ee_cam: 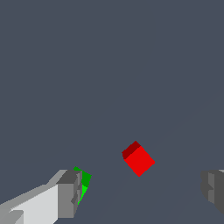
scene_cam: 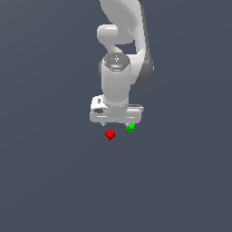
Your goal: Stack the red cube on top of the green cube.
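Observation:
The red cube [scene_cam: 109, 134] lies on the dark grey floor, just below the white gripper [scene_cam: 116, 123] in the exterior view. The green cube [scene_cam: 131, 127] lies close to it, toward the exterior view's right, partly hidden by the hand. In the wrist view the gripper [ee_cam: 140, 192] is open and empty. The red cube [ee_cam: 139, 159] shows in the gap between the two fingers, apart from both. The green cube [ee_cam: 84, 181] peeks out from behind one finger [ee_cam: 68, 192].
The floor [scene_cam: 54, 181] is plain dark grey all around. The white arm [scene_cam: 120, 54] rises over the cubes toward the back of the exterior view. No other objects show.

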Robot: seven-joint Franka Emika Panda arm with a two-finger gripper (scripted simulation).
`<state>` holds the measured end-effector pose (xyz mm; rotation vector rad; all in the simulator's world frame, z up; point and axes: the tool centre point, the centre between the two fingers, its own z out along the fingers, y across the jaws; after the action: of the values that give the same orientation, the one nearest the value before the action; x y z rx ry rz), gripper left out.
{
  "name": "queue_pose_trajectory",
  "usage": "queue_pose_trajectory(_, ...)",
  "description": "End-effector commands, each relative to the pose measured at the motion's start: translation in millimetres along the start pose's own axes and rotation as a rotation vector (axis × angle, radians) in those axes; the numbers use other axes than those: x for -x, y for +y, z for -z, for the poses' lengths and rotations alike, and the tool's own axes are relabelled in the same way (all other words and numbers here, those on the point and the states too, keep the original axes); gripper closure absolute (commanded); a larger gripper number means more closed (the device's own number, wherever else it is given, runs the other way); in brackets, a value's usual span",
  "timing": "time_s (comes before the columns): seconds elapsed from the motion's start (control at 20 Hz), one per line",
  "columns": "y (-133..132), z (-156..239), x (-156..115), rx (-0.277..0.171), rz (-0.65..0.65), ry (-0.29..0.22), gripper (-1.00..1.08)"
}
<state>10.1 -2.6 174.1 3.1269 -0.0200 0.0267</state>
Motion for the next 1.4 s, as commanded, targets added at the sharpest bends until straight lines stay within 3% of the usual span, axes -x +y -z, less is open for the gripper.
queue_pose_trajectory(0.0,0.0,0.0,0.0,0.0,0.0,0.0,-0.92)
queue_pose_trajectory(0.6,2.0,-14.1,7.1,-0.003,0.097,-0.001,-0.92)
queue_pose_trajectory(1.35,15.0,-65.6,30.0,-0.014,0.449,-0.007,-0.92)
